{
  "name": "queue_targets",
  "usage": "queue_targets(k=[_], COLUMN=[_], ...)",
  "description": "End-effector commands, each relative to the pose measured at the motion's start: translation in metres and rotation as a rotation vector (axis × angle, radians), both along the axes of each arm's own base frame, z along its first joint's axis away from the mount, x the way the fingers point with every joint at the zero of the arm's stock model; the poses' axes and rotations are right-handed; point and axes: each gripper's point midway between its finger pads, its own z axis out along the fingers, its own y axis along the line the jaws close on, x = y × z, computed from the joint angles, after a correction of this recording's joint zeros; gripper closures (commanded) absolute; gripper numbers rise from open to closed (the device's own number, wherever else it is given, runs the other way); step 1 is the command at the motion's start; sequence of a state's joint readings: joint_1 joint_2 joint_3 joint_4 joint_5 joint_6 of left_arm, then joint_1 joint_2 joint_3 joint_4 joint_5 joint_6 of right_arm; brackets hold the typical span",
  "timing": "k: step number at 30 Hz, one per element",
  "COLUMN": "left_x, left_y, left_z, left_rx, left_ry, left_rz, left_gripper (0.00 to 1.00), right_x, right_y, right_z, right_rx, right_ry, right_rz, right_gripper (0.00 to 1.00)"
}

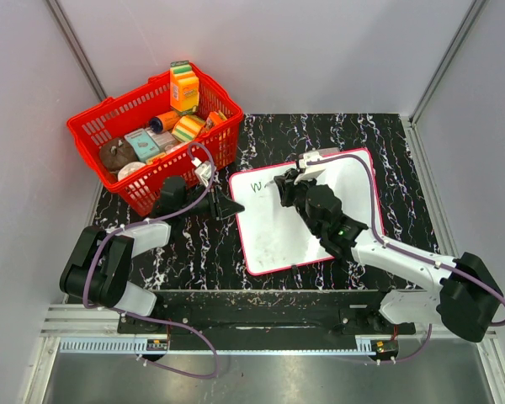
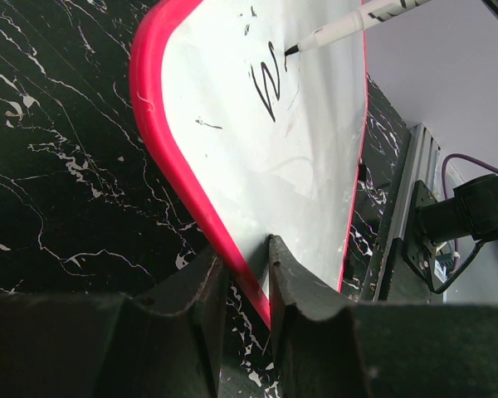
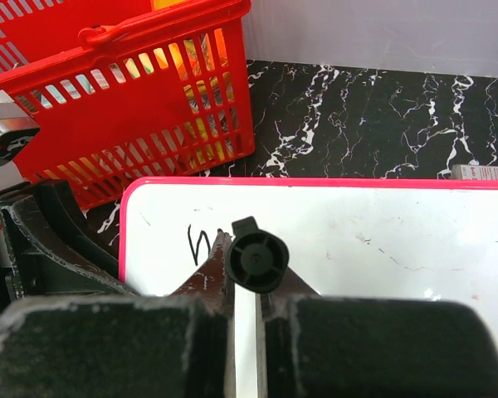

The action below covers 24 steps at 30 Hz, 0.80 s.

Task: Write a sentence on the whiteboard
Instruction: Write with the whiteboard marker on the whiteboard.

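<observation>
The flat white whiteboard with a pink-red frame (image 1: 278, 236) is held up over the black marbled table (image 1: 194, 252), just beside the red plastic basket (image 1: 136, 187). Its edge is pinched by the left gripper (image 2: 245, 255). A thin white marker pen (image 2: 349, 25) is clamped in the right gripper (image 3: 249, 259). The tip should be pressed lightly while the board is held steady. Only a "W" (image 2: 270, 87) can be read.

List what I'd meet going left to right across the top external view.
Red plastic mesh basket → left gripper → white pink-framed rectangular whiteboard; the right gripper with its marker overlaps the board, so omitted.
</observation>
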<state>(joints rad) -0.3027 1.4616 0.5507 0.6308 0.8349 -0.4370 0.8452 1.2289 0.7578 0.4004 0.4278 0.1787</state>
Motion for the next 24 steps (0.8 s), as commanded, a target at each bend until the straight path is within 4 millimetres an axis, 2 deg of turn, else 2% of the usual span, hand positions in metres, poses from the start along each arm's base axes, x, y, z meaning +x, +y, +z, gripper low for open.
queue_targets(k=[1, 10, 24], left_x=[0.002, 0.002, 0.002], left_y=[-0.007, -0.008, -0.008], left_z=[0.001, 0.002, 0.002], left_rx=[0.033, 0.033, 0.033], left_ry=[-0.098, -0.100, -0.101], left_rz=[-0.043, -0.044, -0.046], left_gripper=[1.00, 1.00, 1.00], right_x=[0.009, 0.010, 0.001], right_y=[0.000, 0.003, 0.013], right_z=[0.028, 0.027, 0.015], right_rx=[0.048, 0.038, 0.039], right_ry=[-0.062, -0.060, -0.021], right_rz=[-0.038, -0.029, 0.044], right_gripper=[1.00, 1.00, 1.00])
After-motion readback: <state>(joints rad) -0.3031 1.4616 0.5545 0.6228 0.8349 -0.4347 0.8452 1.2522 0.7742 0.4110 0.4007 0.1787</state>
